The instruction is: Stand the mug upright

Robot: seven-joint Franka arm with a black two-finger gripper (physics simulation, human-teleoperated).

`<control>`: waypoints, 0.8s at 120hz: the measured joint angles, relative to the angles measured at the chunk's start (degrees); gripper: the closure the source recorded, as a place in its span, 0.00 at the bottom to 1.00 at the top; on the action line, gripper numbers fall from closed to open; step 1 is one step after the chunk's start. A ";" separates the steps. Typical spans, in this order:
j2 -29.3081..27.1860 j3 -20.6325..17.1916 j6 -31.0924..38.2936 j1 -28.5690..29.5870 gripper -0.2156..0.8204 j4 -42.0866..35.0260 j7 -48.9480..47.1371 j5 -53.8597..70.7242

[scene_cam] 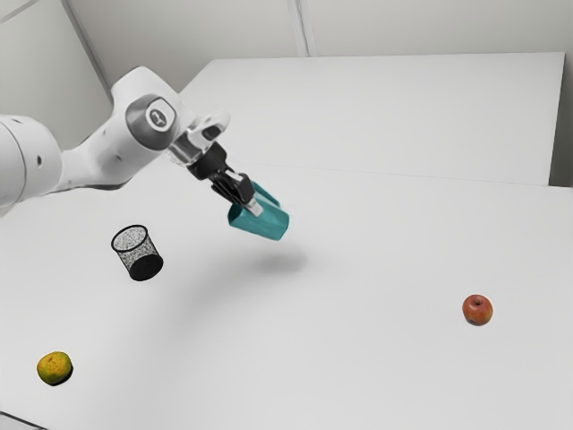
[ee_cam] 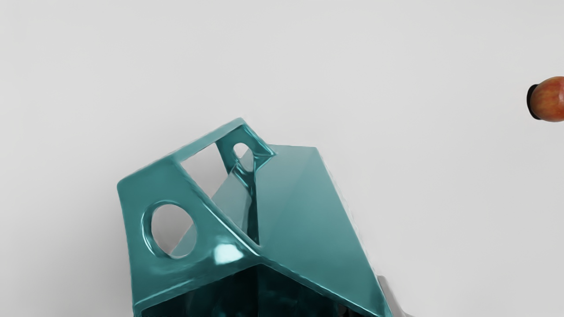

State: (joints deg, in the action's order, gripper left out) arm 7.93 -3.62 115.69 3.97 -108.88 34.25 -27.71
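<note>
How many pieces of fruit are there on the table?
2: the apple toward the exterior view's right, and the yellow-green citrus fruit near its lower left corner.

No words or numbers could be read. On a joint of the white robot arm (scene_cam: 98, 163), toward ten o'clock in the exterior view, was a round badge (scene_cam: 160, 116) bearing a small dark mark, too small to make out.

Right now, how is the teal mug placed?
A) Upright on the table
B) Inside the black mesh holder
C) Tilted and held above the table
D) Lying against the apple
C: the claw holds the mug at a slant, its shadow apart below on the table.
</note>
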 joint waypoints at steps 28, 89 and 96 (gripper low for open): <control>-2.11 0.80 -0.11 0.51 0.96 1.25 -6.17 20.17; 3.13 0.72 -4.03 -0.54 0.96 0.51 -15.64 30.24; 3.89 0.71 -4.38 -0.61 0.97 0.55 -16.33 30.38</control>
State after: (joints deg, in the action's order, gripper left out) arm 11.82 -2.90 111.31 3.36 -108.33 17.92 2.67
